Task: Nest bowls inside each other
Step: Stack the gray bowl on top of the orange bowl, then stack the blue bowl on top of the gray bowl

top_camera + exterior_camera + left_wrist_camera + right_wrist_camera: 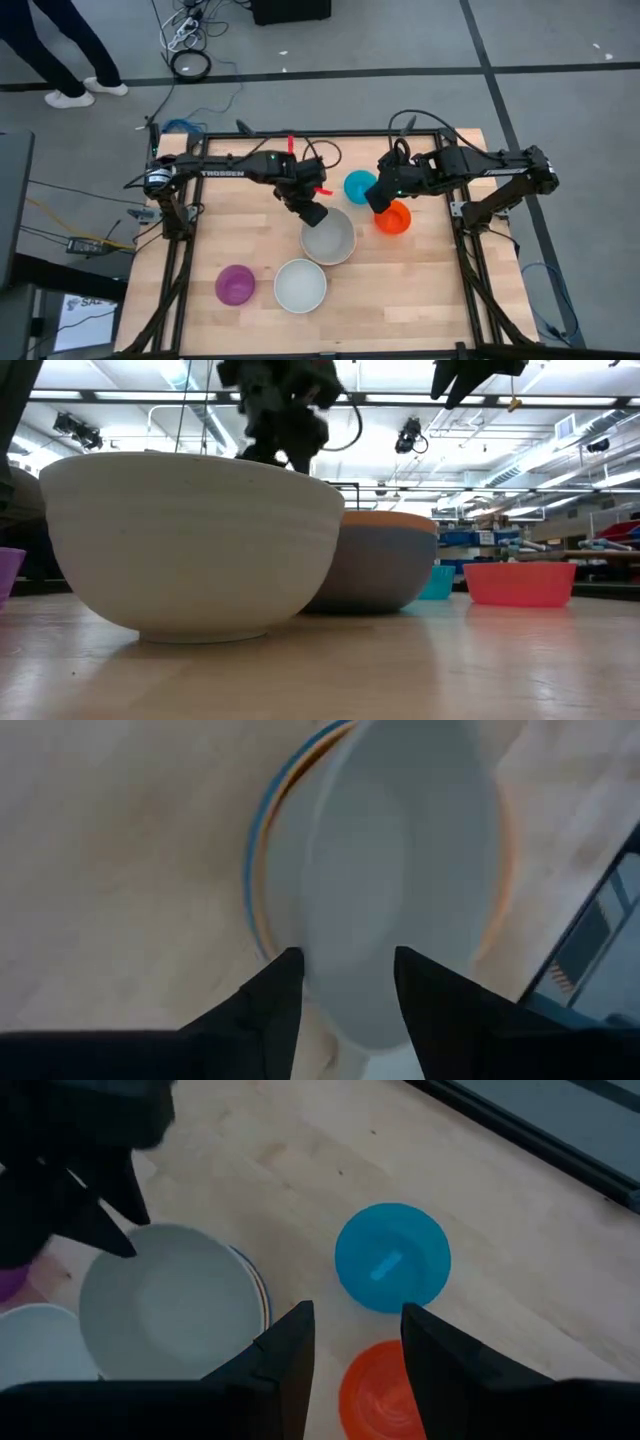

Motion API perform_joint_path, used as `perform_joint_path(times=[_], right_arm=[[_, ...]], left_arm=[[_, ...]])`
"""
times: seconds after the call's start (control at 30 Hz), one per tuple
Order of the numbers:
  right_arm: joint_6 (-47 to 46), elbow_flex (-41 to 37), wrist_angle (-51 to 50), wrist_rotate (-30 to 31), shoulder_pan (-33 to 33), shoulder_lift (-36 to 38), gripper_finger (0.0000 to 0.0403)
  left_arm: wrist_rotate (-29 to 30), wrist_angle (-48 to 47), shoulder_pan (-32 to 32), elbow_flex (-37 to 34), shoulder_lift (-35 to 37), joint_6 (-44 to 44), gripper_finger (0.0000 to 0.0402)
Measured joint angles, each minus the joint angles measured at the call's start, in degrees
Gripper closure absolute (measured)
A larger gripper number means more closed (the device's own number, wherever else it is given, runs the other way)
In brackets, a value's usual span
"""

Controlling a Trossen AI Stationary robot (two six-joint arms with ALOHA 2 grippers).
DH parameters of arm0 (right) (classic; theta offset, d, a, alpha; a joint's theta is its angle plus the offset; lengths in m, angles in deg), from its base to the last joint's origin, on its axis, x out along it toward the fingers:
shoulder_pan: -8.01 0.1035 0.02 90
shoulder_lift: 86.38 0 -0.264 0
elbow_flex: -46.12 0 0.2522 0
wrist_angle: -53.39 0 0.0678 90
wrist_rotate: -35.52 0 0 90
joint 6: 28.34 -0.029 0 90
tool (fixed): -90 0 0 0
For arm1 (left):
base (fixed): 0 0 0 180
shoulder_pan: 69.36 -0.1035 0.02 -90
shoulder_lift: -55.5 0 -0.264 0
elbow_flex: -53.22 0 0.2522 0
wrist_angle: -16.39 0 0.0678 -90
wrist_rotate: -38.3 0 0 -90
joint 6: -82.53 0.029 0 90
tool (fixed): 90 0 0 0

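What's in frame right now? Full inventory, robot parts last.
grey bowl: 1, grey, table centre, sitting inside a blue and an orange bowl whose rims show only as thin edges around it.
white bowl: 1, white, just in front of the grey stack, nearest the low camera.
purple bowl: 1, small, purple, left of the white bowl.
teal bowl: 1, small, teal, behind the stack, standing alone.
red-orange bowl: 1, small, right of the stack, partly under the right arm.
table: 1, light wood, black frame.
person: legs and white shoes on the floor beyond the table, upper left.
left hand: open, above the grey bowl's far rim.
right hand: open, between the teal and red-orange bowls, holding nothing.
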Motion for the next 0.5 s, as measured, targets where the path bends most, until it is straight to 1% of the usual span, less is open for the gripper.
perform_joint_path(times=[0.1,0.23,0.33,0.5], right_arm=[[-0.2,0.0,0.0,0.0,0.0,0.0,0.0264],[-0.2,0.0,0.0,0.0,0.0,0.0,0.0264],[-0.3,0.0,0.0,0.0,0.0,0.0,0.0264],[-0.3,0.0,-0.4,-0.1,-0.2,0.0,0.0264]], left_arm=[[-4.1,0.5,0.0,-3.7,-0.1,-0.4,0.0234],[-7.5,0.0,-0.2,-3.3,0.2,-1.3,0.0234],[-8.1,0.1,-0.5,0.5,0.9,-1.6,0.0234],[-7.9,-1.1,-0.6,9.8,1.3,-0.9,0.0234]])
